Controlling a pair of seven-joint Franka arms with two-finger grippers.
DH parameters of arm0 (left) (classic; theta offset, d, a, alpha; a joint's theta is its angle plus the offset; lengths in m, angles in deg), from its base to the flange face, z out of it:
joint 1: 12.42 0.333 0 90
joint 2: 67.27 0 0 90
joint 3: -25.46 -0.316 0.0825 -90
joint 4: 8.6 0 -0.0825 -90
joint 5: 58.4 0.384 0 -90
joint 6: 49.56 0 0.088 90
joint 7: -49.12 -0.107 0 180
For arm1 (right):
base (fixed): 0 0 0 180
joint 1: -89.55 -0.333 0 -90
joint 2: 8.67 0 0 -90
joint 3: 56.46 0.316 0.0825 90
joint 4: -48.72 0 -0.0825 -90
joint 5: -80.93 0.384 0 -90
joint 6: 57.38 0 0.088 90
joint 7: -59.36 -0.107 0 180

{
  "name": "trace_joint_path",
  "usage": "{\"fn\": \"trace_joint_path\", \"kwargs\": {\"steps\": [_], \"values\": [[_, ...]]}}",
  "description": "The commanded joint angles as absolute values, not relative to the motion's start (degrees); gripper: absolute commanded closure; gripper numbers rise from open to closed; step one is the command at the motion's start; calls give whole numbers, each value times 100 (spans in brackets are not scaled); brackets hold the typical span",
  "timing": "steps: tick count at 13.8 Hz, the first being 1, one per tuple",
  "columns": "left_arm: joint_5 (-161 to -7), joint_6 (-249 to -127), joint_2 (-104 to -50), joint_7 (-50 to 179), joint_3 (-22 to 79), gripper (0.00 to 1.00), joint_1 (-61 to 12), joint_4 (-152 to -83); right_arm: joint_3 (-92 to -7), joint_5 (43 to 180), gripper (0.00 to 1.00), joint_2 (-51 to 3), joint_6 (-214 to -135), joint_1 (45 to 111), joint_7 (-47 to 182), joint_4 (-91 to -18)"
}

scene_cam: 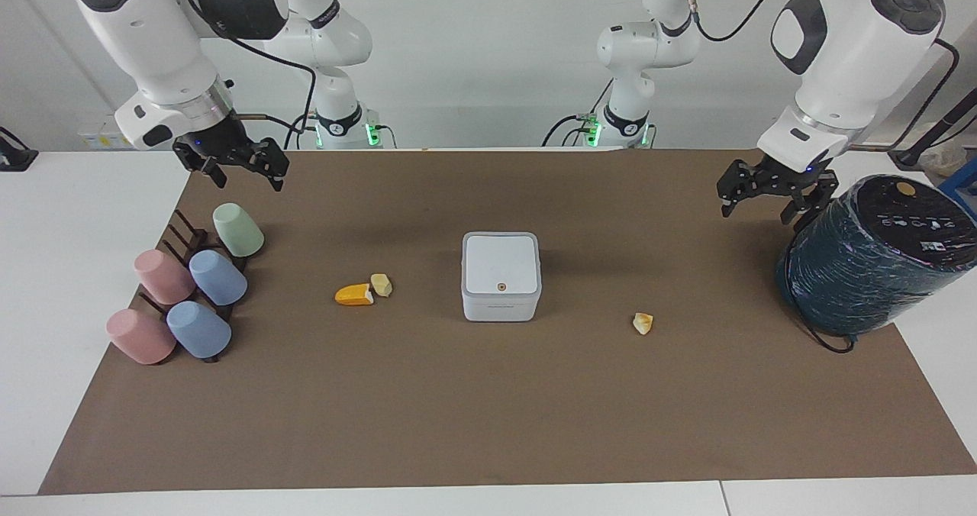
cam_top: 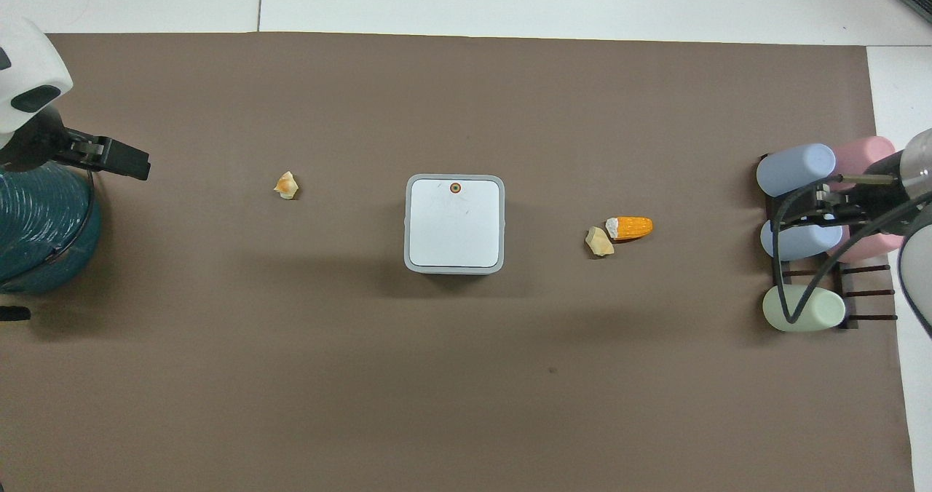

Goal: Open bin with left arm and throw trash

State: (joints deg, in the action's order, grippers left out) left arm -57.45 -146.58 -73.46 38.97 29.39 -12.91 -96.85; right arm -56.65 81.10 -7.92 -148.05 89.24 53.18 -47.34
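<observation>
I see the bin [scene_cam: 501,275] lid down, trash [scene_cam: 355,295] untouched mid-mat. Left gripper [scene_cam: 772,195] by the teal cylinder [scene_cam: 870,260] and right gripper [scene_cam: 238,163] above the cups [scene_cam: 217,275] both hang spread, empty. Next I judge: left presses the lid button [scene_cam: 501,287]

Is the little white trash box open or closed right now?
Closed. The bin's flat lid lies level on top, with no gap showing in either view.

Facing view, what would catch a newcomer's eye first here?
The white bin sits shut mid-mat, flanked by an orange scrap and two pale scraps. Pastel cups lie on a rack at the right arm's end; a teal wrapped cylinder stands at the left arm's end.
</observation>
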Motion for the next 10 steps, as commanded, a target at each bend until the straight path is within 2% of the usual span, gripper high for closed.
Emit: {"fn": "trace_joint_path", "kwargs": {"steps": [1, 10], "values": [[-5646, -14800, -7184, 3927, 2915, 0, -1330, -9895, -5620, 8137, 0, -709, -14782, 8981, 5374, -4787], [-5638, -14818, -7193, 3954, 2915, 0, -1374, -9843, -5620, 8137, 0, -709, -14773, 8981, 5374, -4787]]}}
